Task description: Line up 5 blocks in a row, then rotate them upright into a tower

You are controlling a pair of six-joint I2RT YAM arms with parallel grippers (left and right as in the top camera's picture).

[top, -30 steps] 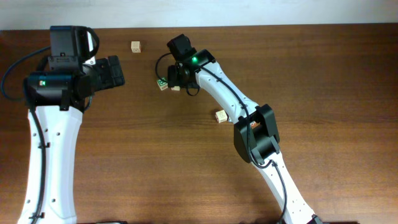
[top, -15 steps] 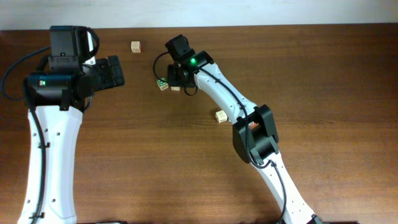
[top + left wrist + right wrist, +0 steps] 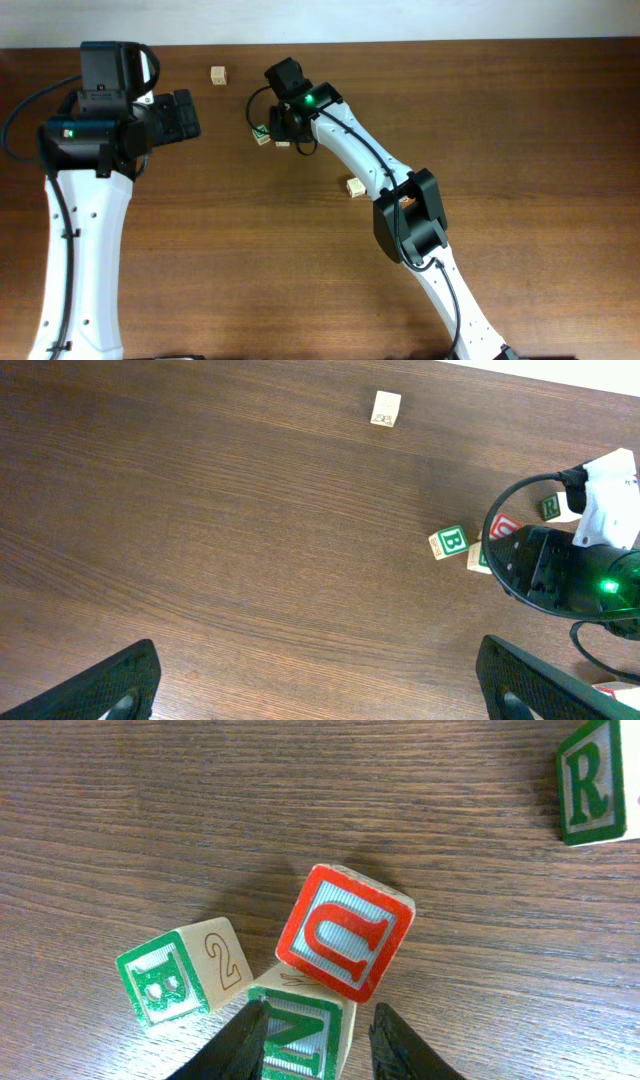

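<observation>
Shows U block (image 3: 345,932), B block (image 3: 178,982) and N block (image 3: 300,1040) huddled together on the surface (image 3: 520,120), likely light, hard and slick, with right tool (image 3: 320,1018) narrow astride N block's flat opposite sides, the sensible hold, grip unconfirmed, and left tool (image 3: 318,660) wide, empty.

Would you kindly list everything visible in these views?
wooden table: 1, dark brown, beneath everything
N block: 1, green face, in the cluster
U block: 1, red face, touching the N block
B block: 1, green face, beside the N block
R block: 1, green face, apart from the cluster
far-edge block: 1, pale wood, alone
mid-table blocks: several, pale wood, close together
left gripper: 1, black, open, table's left side
right gripper: 1, black, straddling the N block
</observation>
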